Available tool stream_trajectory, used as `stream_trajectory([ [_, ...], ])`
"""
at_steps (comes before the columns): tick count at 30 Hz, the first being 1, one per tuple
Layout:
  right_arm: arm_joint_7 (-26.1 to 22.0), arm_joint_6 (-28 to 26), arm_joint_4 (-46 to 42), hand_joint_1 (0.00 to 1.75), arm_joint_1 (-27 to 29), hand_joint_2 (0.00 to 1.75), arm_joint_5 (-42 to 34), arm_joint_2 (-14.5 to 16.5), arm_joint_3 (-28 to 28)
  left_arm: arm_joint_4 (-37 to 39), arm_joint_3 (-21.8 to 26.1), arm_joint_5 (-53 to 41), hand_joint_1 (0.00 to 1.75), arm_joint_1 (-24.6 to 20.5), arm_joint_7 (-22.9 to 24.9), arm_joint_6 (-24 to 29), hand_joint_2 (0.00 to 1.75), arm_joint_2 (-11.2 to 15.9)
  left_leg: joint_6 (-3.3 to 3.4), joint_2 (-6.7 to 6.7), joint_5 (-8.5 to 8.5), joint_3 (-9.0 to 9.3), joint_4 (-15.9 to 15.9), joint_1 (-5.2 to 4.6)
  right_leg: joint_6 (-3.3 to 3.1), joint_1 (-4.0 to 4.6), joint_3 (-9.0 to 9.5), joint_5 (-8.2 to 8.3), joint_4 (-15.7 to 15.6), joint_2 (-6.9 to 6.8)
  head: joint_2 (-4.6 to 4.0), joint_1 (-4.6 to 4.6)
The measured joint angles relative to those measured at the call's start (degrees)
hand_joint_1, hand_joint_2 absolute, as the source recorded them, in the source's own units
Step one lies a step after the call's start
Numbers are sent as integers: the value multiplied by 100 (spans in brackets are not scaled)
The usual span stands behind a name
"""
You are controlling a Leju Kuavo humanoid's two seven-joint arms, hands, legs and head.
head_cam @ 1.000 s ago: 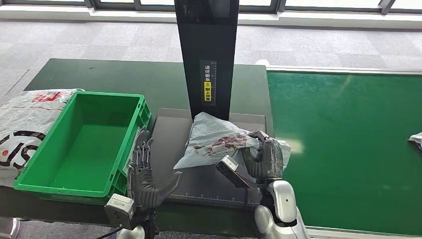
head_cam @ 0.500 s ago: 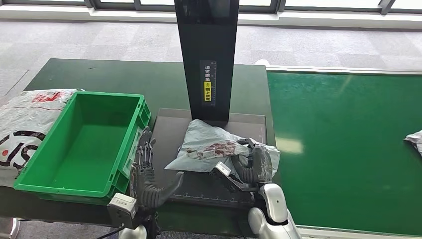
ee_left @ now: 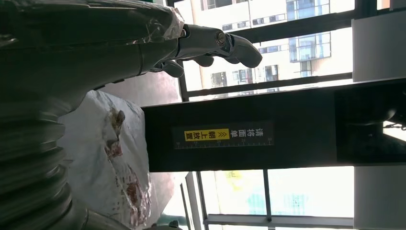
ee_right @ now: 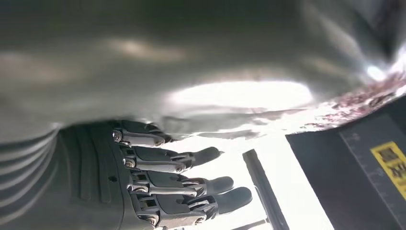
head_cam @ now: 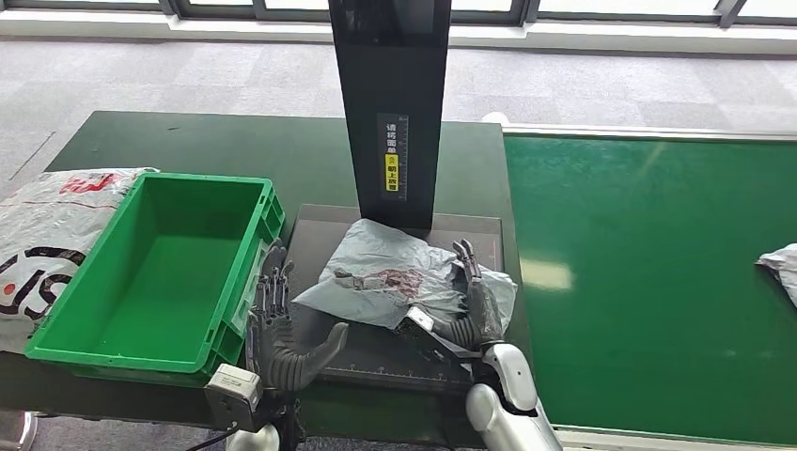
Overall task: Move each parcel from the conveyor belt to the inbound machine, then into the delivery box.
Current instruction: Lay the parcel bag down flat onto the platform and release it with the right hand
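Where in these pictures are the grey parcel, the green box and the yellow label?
grey parcel (head_cam: 381, 272), head view, upper face.
green box (head_cam: 70, 354), head view, near rim.
yellow label (ee_left: 206, 134), left wrist view, label's middle.

**Off-task bits around the bench**

Big white plastic bag (head_cam: 42, 240) w/ red + black print, far left, lying against the outer side of the green crate, part hanging past the bench edge. Dark green table (head_cam: 235, 146) runs under everything on the left half. Grey carpet floor (head_cam: 141, 75) beyond, far side. Window frames (head_cam: 564, 11) along the far edge; through the glass (ee_left: 306, 28) in left wrist view, multi-storey buildings, bright daylight.
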Motion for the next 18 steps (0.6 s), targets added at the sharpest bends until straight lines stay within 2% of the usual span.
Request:
stream_trajectory([
  [7, -186, -110, -305, 0, 91, 0, -182, 0, 33, 0, -8, 1, 0, -1, 0, 20, 175, 4, 0, 0, 0, 0, 0, 0, 0, 0, 0, 0, -1, 0, 0, 0],
  [11, -531, -438, -651, 0, 223, 0, -519, -1, 32, 4, -8, -15, 0, -1, 0, 25, 175, 4, 0, 0, 0, 1, 0, 0, 0, 0, 0, 0, -1, 0, 0, 0],
  [13, -848, -592, -940, 0, 315, 0, -739, 8, 12, 12, -8, -48, 0, -2, 0, 25, 175, 4, 0, 0, 0, 1, 0, 0, 0, 0, -1, 0, -1, 0, 0, 0],
  [16, -1784, -674, -1549, 0, 493, 0, -1013, 172, -204, 43, -8, -126, 0, -12, 0, 26, 175, 4, 0, 0, -1, -1, 0, 0, 0, 0, -3, 0, -1, 1, 0, 1],
  [18, -2191, -685, -1913, 0, 565, 0, -1086, 327, -373, 72, -8, -161, 0, -23, 0, 27, 175, 4, -1, 2, -1, 1, 0, 0, 0, 0, -3, 0, -1, 4, 0, 1],
])
